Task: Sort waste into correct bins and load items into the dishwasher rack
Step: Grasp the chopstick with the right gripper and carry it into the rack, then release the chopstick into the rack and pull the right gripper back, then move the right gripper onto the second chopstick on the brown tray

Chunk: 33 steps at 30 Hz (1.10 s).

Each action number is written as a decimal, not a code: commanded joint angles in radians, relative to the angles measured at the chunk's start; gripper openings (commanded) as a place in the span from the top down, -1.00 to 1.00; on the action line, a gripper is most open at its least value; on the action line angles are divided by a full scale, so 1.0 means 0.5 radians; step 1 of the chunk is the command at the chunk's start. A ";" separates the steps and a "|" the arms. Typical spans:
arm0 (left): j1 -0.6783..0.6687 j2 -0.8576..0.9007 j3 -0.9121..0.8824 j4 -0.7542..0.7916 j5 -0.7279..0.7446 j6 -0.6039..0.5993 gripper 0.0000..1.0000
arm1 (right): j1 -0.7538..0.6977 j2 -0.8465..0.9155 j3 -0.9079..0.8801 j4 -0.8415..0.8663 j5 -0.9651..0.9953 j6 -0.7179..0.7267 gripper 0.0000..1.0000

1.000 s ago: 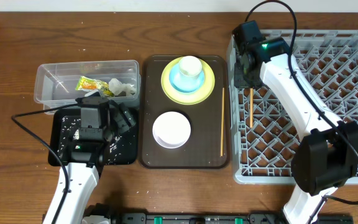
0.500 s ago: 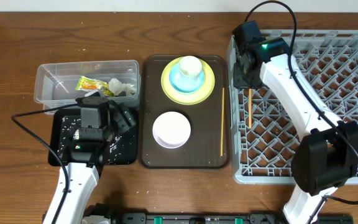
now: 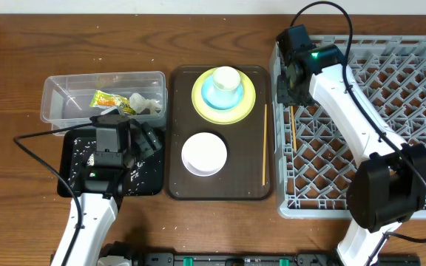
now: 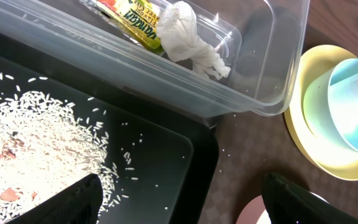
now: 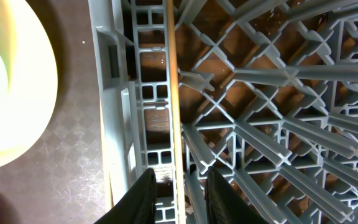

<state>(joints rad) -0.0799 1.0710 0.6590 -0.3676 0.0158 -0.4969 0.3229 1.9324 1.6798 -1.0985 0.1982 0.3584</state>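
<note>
Right pincer (image 5: 179,196): upper left corner of the grey rack (image 3: 390,89), fingers slightly parted either side of a chopstick (image 5: 173,93), not clamping it.
Rack chopstick: lies along the rack's left edge.
Second chopstick (image 3: 264,144): right side of the brown tray (image 3: 176,185), mid-frame.
Left pincer (image 4: 180,186): spread wide, holding nothing, over the black tray (image 3: 150,181), lower left.
Clear tub (image 3: 58,103): upper left, holds wrapper (image 3: 108,100) and tissue (image 3: 145,103).
Rice (image 4: 30,143): scattered in the black tray.
Dishes: plate (image 3: 198,96), blue bowl (image 3: 211,94) and cup (image 3: 226,77) stacked, white bowl (image 3: 203,154) below them.
</note>
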 commanded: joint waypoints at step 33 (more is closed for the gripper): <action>0.010 0.004 0.033 -0.005 -0.017 0.013 -0.68 | 0.630 -0.011 -0.014 0.013 -0.508 0.503 -0.06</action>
<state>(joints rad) -0.0799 1.0710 0.6590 -0.3672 0.0158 -0.4965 0.5976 1.9324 1.6798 -1.0943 -0.0509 0.5217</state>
